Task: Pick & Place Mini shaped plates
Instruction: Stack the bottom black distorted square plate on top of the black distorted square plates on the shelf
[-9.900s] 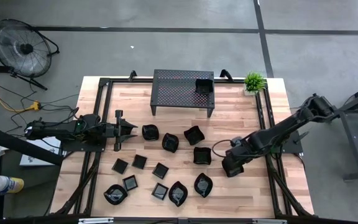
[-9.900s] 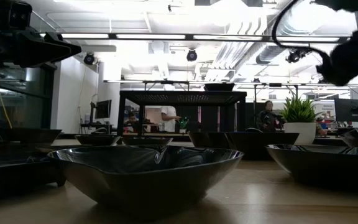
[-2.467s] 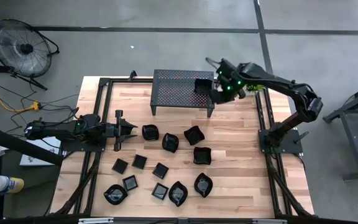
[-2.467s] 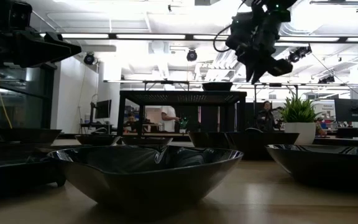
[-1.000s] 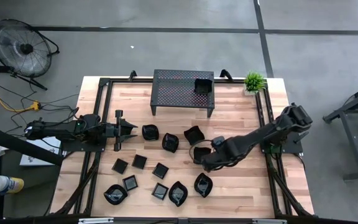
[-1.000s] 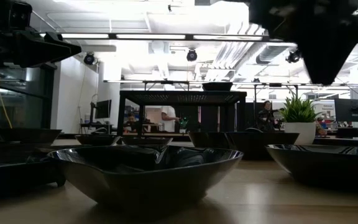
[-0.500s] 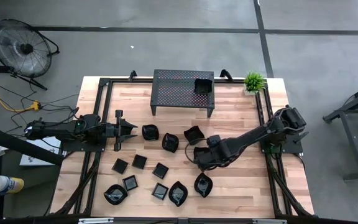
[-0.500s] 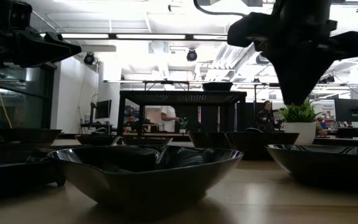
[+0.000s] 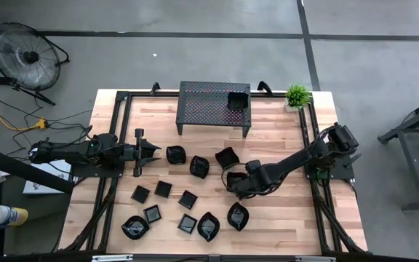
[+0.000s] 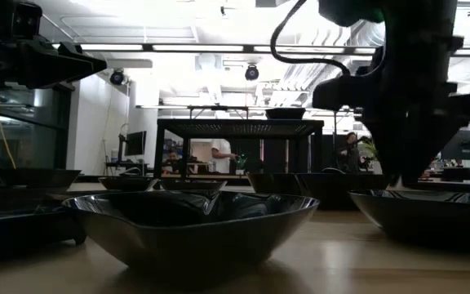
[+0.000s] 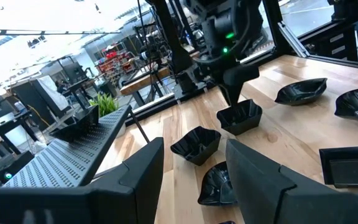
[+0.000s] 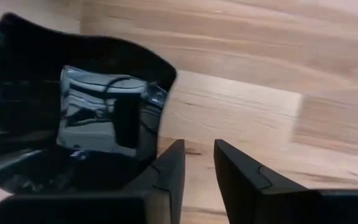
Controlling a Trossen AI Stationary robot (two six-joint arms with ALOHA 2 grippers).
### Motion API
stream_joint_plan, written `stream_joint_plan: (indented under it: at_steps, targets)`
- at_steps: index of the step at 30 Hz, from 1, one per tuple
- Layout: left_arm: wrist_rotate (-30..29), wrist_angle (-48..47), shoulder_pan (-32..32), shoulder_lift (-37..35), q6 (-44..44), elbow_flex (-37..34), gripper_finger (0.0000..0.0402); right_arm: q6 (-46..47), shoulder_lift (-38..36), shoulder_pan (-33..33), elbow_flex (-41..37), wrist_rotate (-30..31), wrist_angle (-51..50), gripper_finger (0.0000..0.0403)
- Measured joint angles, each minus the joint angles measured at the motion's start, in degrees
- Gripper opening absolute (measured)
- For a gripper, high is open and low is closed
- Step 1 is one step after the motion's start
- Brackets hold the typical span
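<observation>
Over a wavy-edged plate (image 12: 73,106) mid-table — right gripper (image 12: 196,163), fingers slightly parted, nothing held

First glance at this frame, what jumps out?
The right gripper is down over a wavy-edged square plate mid-table, fingers slightly apart at its rim. Glossy black mini plates cluster on the front half; one sits on the perforated rack at the back.

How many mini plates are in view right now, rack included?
13 plates. One sits on the rack. Four lie mid-table, the last beneath the right tool. Three squares lie farther left, five along the front edge. None seems hidden.
</observation>
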Motion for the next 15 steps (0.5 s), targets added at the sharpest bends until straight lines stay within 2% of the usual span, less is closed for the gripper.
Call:
stream_joint_plan:
  at_steps: [4, 11, 15]
  targets:
    - [0.0, 0.0, 0.0, 0.0, 0.0, 0.0, 0.0170, -1.3, -1.0, -0.6, -2.6, 0.4, 6.4, 0.0118]
    - [0.0, 0.0, 0.0, 0.0, 0.0, 0.0, 0.0170, -1.7, -2.0, -0.7, -2.9, -1.4, 5.4, 0.0162]
    - [0.0, 0.0, 0.0, 0.0, 0.0, 0.0, 0.0170, -4.1, -2.4, -0.7, -2.9, -0.8, 10.7, 0.0175]
